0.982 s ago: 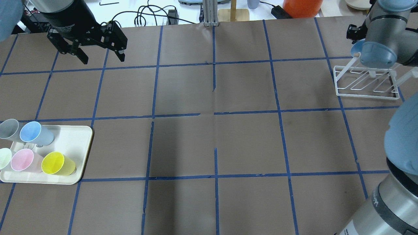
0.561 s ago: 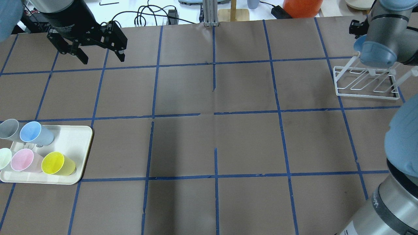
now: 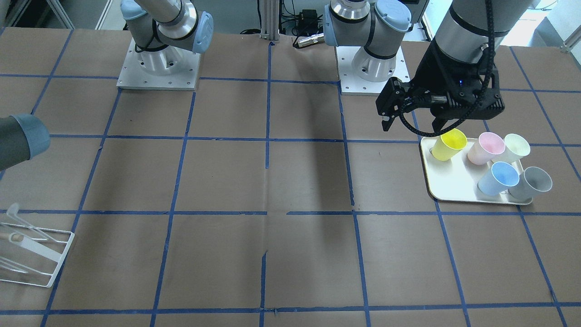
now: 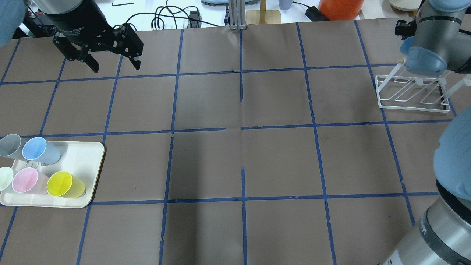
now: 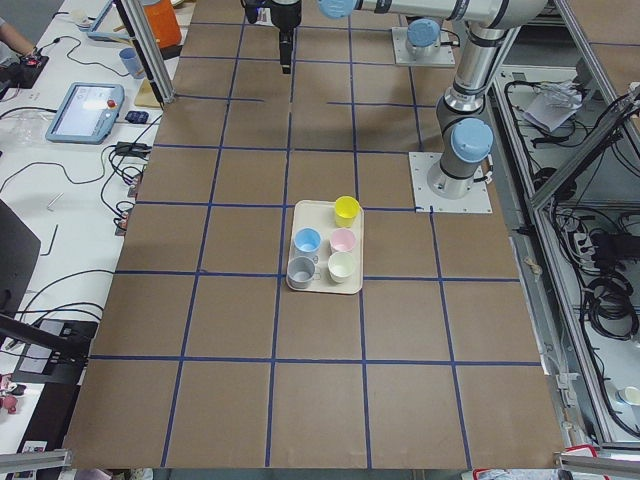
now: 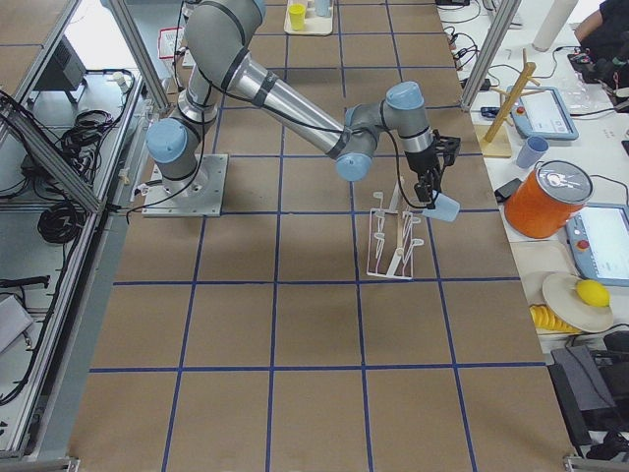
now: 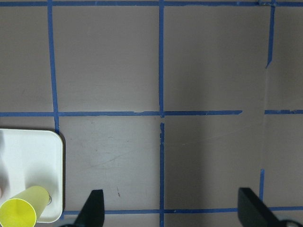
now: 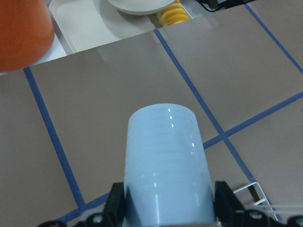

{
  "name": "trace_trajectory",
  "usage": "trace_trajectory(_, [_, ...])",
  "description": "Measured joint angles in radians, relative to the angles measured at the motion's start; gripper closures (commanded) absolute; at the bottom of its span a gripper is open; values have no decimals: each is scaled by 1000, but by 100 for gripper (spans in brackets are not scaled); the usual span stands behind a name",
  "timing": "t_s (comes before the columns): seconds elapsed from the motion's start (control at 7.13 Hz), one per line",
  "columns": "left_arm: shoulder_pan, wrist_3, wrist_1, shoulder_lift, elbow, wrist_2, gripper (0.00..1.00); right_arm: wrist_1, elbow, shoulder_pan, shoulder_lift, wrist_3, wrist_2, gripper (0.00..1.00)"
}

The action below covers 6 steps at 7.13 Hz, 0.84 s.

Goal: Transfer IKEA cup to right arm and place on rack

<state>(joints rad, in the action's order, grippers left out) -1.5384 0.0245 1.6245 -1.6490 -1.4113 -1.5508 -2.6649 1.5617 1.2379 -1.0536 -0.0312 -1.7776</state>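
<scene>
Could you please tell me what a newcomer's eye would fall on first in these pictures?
The light blue cup clamped in the right gripper stands out first, held in the air close to the white rack on the robot's right. Next come the five pastel cups grouped on a cream tray on the robot's left, with the left gripper open and raised nearby.

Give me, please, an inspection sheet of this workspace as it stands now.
Surface: table covered in brown paper with a blue tape grid.
Job's things: IKEA cup held in the air near the rack; no cup on the rack.
Clutter: tray holding five cups, including a second blue cup.
Grippers: left gripper open and empty; right gripper shut on the IKEA cup.
Cables: ribbed black cable at the left gripper; loose cables beyond the far edge.
Surroundings: orange container, tablet.
</scene>
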Motion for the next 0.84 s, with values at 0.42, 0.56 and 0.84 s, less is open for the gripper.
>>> trace_trajectory(0.42, [0,0,0,0,0,0,0,-126,6,5,-4,84,-27,100])
trace_trajectory(0.56, [0,0,0,0,0,0,0,-203,12,6,-4,134,-31,100])
trace_trajectory(0.84, [1,0,-1,0,0,0,0,-290,18,17,-14,192,-42,100])
